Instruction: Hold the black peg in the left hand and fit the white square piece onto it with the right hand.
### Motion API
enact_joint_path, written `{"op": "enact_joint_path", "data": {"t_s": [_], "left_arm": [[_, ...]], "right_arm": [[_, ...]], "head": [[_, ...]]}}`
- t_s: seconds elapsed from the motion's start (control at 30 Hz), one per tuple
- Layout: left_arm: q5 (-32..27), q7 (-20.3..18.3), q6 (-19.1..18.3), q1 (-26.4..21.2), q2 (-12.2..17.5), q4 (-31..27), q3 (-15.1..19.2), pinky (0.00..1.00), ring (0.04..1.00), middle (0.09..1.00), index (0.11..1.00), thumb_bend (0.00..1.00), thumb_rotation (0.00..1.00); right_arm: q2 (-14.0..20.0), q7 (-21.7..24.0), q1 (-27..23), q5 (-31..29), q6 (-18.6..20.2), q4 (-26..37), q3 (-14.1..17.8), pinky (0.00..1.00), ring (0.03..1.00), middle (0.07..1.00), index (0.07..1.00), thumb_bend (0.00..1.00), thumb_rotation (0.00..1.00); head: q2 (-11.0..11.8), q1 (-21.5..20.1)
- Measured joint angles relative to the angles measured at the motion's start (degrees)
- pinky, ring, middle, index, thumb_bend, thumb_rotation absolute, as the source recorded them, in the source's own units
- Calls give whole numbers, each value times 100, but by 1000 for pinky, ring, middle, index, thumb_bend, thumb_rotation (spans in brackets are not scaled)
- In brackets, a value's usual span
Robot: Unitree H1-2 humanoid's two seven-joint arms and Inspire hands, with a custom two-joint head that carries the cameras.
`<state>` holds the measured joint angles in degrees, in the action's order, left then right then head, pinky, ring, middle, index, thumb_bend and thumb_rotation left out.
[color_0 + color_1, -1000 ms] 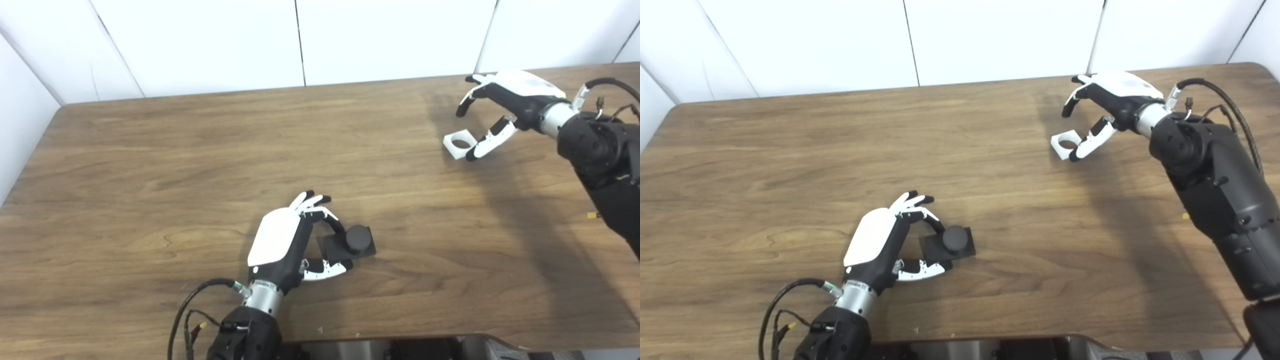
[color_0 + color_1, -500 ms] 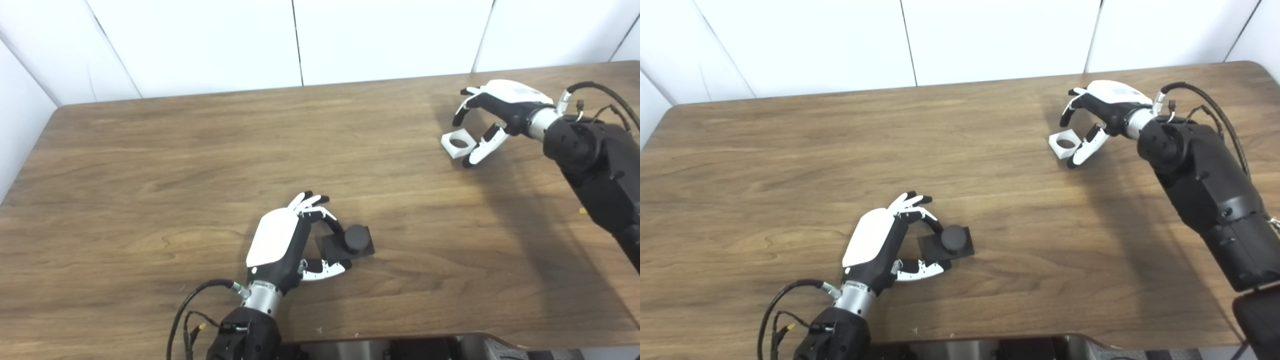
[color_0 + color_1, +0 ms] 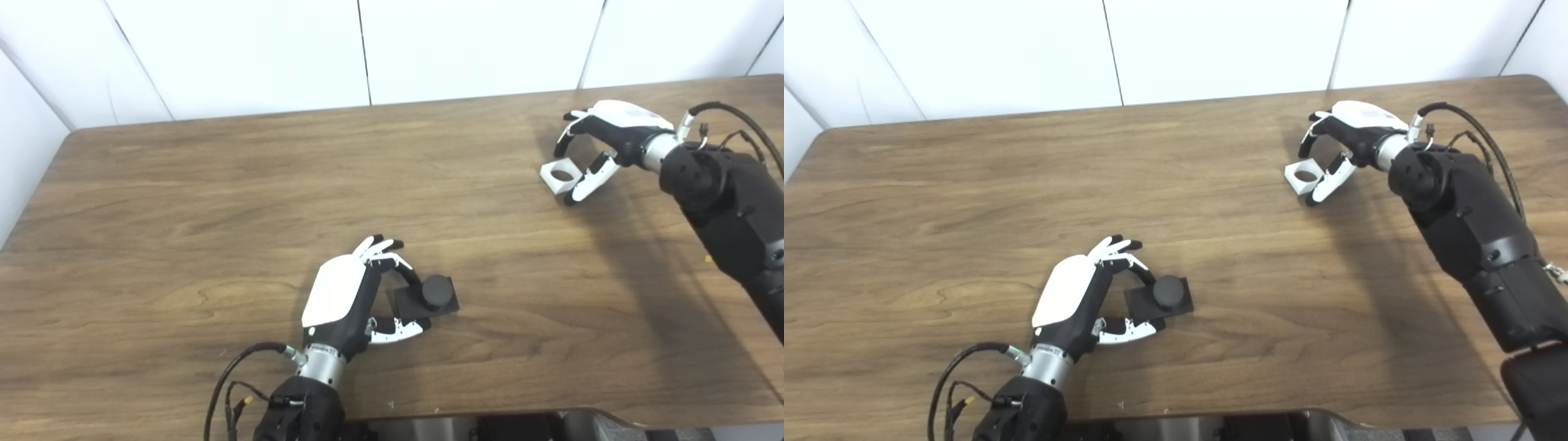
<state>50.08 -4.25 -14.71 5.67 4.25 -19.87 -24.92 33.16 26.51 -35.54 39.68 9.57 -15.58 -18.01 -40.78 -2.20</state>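
Wooden table (image 3: 184, 202) with brown grain and rounded corners, white panelled wall (image 3: 245, 55) behind it with thin dark vertical seams, even indoor light, soft shadows on the tabletop's right side

On the brown wooden table (image 3: 184, 202), the left hand (image 3: 349, 294) cupped the black square-based peg (image 3: 429, 295) while the right hand (image 3: 603, 135) straddled the white square piece (image 3: 560, 176).

A wooden desk (image 3: 184, 202) is stretching out beneath both robot hands, its brown grain running side to side. White wall panels (image 3: 257, 55) are standing beyond its far edge, behind the right robot hand (image 3: 603, 138). A grey ledge (image 3: 490, 425) is showing at the near edge, just right of the left robot hand's arm.
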Motion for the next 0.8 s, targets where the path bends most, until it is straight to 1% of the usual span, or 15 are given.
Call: {"op": "enact_joint_path", "data": {"t_s": [0.4, 0.57, 0.6, 0.63, 0.67, 0.73, 0.8], "left_arm": [[-2, 38, 8, 0, -5, 16, -3, 863, 945, 865, 492, 504, 81], [-1, 47, 7, 0, -6, 18, -3, 851, 945, 863, 491, 504, 81], [-1, 47, 7, 2, -6, 18, -3, 854, 947, 865, 492, 504, 80], [-1, 47, 5, 3, -7, 18, -3, 854, 947, 865, 492, 504, 80], [-1, 46, 3, 3, -7, 18, -3, 853, 946, 864, 492, 504, 80], [-1, 47, 3, 3, -7, 18, -3, 853, 943, 862, 491, 504, 80], [-1, 49, 4, 3, -8, 18, -3, 859, 945, 863, 491, 504, 81]], "right_arm": [[-4, -151, 1, -4, -131, -75, 1, 1000, 1000, 942, 628, 909, 191], [-15, -236, 2, -39, -148, -81, 6, 999, 1000, 929, 597, 881, 160], [-17, -258, 3, -52, -153, -81, 7, 999, 1000, 928, 574, 807, 155], [-19, -280, 4, -66, -158, -81, 8, 1000, 1000, 927, 526, 641, 148], [-20, -316, 4, -82, -160, -81, 9, 1000, 1000, 926, 509, 584, 146], [-23, -366, 4, -90, -160, -81, 9, 999, 1000, 923, 496, 541, 143], [-23, -400, 4, -96, -161, -80, 9, 997, 1000, 920, 492, 529, 142]], "head": [[9, 18], [9, 18], [9, 18], [17, 0], [18, 0], [26, 9], [18, 0]]}}
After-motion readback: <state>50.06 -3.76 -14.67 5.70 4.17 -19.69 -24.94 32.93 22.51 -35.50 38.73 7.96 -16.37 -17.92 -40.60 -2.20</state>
